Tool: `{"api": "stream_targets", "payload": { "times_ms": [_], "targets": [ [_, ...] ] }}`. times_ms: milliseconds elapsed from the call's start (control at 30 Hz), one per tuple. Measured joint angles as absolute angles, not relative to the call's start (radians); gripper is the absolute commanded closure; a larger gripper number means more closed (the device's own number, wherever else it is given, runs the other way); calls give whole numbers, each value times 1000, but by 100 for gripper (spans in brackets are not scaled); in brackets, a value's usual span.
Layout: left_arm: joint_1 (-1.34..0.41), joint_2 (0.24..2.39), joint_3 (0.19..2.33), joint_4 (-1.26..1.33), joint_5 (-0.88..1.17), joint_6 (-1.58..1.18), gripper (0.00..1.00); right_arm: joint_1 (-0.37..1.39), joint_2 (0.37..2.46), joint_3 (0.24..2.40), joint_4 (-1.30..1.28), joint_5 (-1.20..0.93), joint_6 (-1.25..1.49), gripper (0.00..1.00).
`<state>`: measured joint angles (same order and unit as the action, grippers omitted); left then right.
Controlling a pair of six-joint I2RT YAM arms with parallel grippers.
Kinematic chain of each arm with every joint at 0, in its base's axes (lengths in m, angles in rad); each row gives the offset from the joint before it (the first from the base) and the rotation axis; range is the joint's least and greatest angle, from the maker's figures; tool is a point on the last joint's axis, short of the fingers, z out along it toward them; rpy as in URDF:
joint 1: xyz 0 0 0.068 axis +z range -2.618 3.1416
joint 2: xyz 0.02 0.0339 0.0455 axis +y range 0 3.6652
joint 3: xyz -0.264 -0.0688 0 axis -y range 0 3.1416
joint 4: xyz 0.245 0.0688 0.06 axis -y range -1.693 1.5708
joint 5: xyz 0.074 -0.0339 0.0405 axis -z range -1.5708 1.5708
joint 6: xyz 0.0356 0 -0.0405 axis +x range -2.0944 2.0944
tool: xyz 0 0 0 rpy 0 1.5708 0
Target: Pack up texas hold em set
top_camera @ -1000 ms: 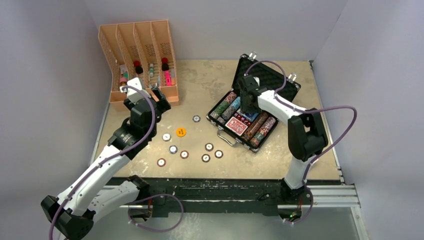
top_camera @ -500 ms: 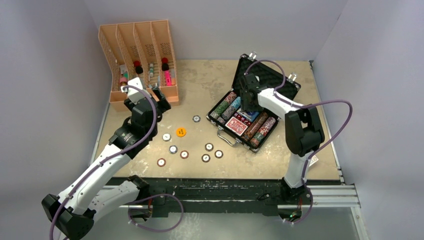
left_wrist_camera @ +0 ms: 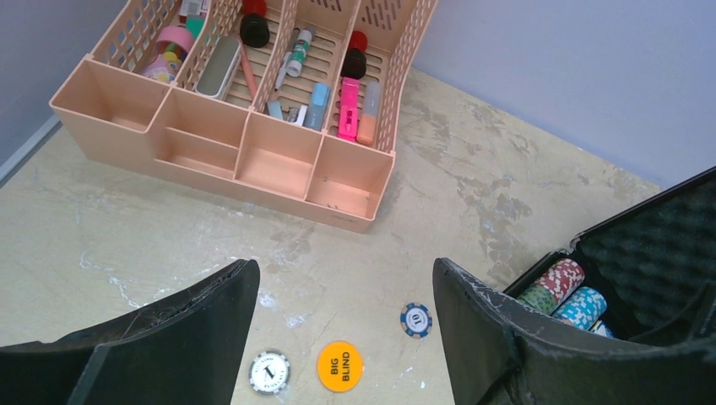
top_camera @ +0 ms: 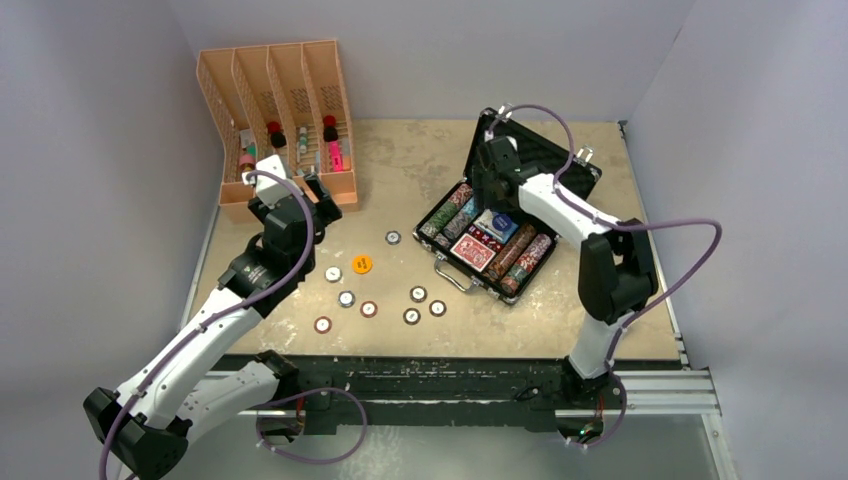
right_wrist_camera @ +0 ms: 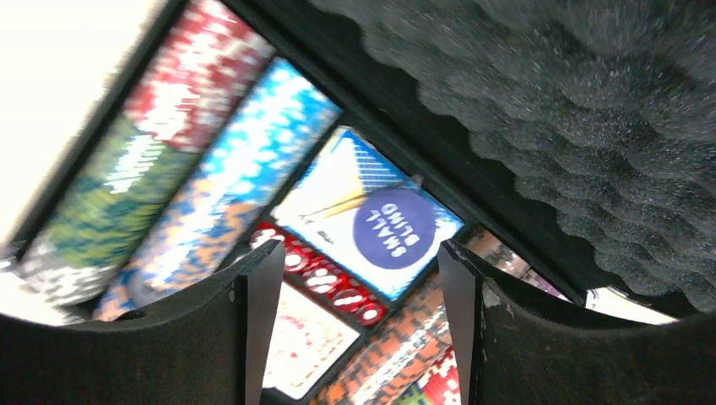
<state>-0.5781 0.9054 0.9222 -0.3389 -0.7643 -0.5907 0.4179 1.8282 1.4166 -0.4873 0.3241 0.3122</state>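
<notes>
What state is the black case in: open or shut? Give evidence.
Open: the case has its foam-lined lid raised, exposing chip rows and card decks.

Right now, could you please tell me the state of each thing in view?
briefcase: open, lid raised.
left pincer: open, empty, above the table.
right pincer: open, empty, over the briefcase.
SMALL BLIND button: lying inside the briefcase.
BIG BLIND button: flat on the table, unpacked.
loose chips: flat on the table, unpacked.
</notes>
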Motion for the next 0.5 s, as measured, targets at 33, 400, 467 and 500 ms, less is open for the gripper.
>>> {"api": "stream_targets", "payload": {
  "times_ms": [33, 400, 467, 500],
  "targets": [
    [-578, 905, 922, -339, -766, -591, 26, 429, 1816, 1427, -488, 325, 312, 30],
    [-578, 842, 991, -392, -838, -578, 26, 791, 1860, 1636, -479, 290, 350, 30],
    [-578, 830, 1043, -395, -846, -561, 26, 850, 1935, 1699, -476, 274, 359, 30],
    [-578, 825, 1065, -399, -847, -556, 26, 878, 1977, 1731, -475, 268, 363, 30]
  ]
}}
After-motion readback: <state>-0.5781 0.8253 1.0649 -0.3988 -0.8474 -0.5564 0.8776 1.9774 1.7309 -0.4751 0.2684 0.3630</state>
